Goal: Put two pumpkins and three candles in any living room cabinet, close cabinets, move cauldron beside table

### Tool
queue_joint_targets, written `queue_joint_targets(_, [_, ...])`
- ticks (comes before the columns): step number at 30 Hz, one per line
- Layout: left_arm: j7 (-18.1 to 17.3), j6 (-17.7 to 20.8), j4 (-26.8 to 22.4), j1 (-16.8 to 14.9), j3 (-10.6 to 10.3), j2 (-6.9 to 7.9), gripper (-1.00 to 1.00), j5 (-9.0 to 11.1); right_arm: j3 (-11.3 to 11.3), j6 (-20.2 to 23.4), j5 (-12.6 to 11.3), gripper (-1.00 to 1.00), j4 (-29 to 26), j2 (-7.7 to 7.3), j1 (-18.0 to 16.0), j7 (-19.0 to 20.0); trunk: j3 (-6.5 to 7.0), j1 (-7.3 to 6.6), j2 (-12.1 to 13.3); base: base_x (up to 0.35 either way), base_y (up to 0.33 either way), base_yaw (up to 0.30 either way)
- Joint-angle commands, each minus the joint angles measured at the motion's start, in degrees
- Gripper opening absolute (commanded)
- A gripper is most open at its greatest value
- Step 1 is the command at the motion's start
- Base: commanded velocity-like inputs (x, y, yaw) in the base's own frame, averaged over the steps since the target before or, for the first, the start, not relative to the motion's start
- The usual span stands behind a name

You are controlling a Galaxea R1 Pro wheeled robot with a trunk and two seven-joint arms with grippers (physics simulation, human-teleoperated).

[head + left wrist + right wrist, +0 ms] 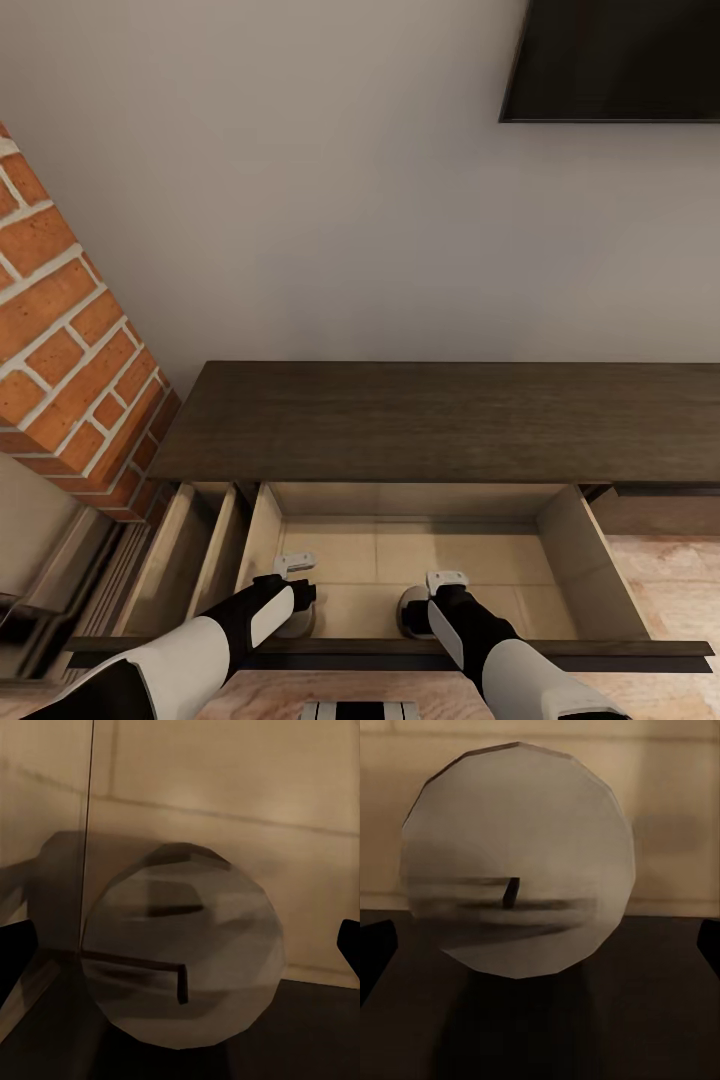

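Observation:
The long dark-brown cabinet (440, 420) has its wide drawer (480, 560) pulled out, showing pale beige insides. Both arms reach down into it near the drawer front. My left gripper (292, 610) hangs over one grey-beige candle (297, 625), and the left wrist view shows this candle (184, 952) from above, its fingers (15, 956) spread clear of it on both sides. My right gripper (425, 610) is over a second candle (410, 612). That candle (517, 859) stands with its wick up, and the fingers (375, 952) are wide apart and not touching it.
A narrower drawer (190, 570) left of the wide one also stands open. A red brick column (70, 360) rises at the left, with a dark screen (620, 60) on the wall at the upper right. The open drawer front (600, 652) juts toward me.

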Motion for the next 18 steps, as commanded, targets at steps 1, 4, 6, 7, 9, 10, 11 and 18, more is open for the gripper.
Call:
queue_joint_targets(1, [0.0, 0.0, 0.0, 0.0, 0.01, 0.0, 1.0, 0.0, 0.0, 0.01, 0.0, 1.0, 0.0, 0.0, 0.0, 0.0, 0.0, 0.0, 0.0, 0.0, 0.0, 0.0])
queue_joint_targets(4, [0.0, 0.0, -0.01, 0.0, 0.02, 0.0, 1.0, -0.01, 0.0, 0.01, 0.0, 1.0, -0.03, 0.0, 0.0, 0.0, 0.0, 0.0, 0.0, 0.0, 0.0, 0.0])
queue_joint_targets(6, [0.0, 0.0, 0.0, 0.0, 0.02, 0.0, 1.0, 0.0, 0.0, -0.03, 0.0, 1.0, -0.03, 0.0, 0.0, 0.0, 0.0, 0.0, 0.0, 0.0, 0.0, 0.0])
queue_joint_targets(7, [0.0, 0.0, 0.0, 0.0, 0.02, 0.0, 1.0, 0.01, 0.0, -0.04, 0.03, 1.0, -0.03, 0.0, 0.0, 0.01, 0.0, 0.0, 0.0, 0.0, 0.0, 0.0])
queue_joint_targets(9, [0.0, 0.0, 0.0, 0.0, 0.02, 0.0, 1.0, 0.01, 0.0, -0.05, 0.07, 1.0, -0.06, 0.0, 0.0, 0.06, 0.0, 0.0, 0.0, 0.0, 0.0, 0.0])
queue_joint_targets(10, [0.0, 0.0, 0.0, 0.0, 0.02, 0.0, 1.0, -0.02, 0.0, -0.08, 0.08, 1.0, -0.07, 0.0, 0.0, 0.08, 0.0, 0.0, 0.0, 0.0, 0.0, 0.0])
queue_joint_targets(11, [0.0, 0.0, 0.0, 0.0, 0.02, 0.0, 1.0, -0.03, 0.0, -0.09, 0.08, 1.0, -0.07, 0.0, 0.0, 0.1, 0.0, 0.0, 0.0, 0.0, 0.0, 0.0])
queue_joint_targets(18, [-0.03, 0.0, -0.13, 0.0, 0.02, 0.08, 1.0, -0.07, 0.0, -0.13, 0.13, 1.0, -0.07, -0.03, -0.07, 0.22, 0.0, 0.0, 0.0, 0.0, 0.0, 0.0])
